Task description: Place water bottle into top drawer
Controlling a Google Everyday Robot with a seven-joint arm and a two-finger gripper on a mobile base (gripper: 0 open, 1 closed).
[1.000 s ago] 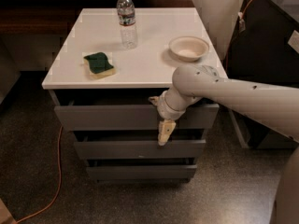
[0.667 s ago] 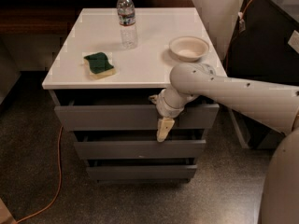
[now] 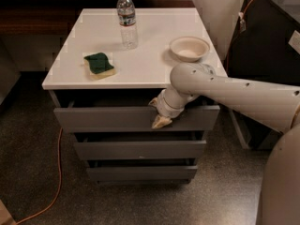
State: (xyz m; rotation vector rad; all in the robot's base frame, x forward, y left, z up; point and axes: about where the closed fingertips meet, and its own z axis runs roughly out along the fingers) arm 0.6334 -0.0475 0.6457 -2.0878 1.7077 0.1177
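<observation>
Starting nearest: got a cable (image 3: 58, 172) snaking over the floor at front left, well clear of everything. Then two lower drawers (image 3: 136, 150), both shut, nothing to do with the job. Above those, the top drawer (image 3: 103, 118), sticking out a little from under the tabletop (image 3: 150, 74), with a dark gap showing along its upper edge. Got the gripper (image 3: 158, 116) pressed right up against that drawer front, right of centre, hanging down off the arm at the top edge. Can't tell open or clamped from here. Guessing a pull to bring the drawer out, with nowhere near enough room yet for dropping anything in. Further back on the white top: a sponge (image 3: 99, 64) at left and a bowl (image 3: 189, 48) at right, just behind the arm, both only bystanders. Farthest back, the bottle (image 3: 127, 20), standing upright with cap on near the middle of the tabletop, well apart from the gripper and untouched. Makes sense to leave that there till after opening the drawer properly.
</observation>
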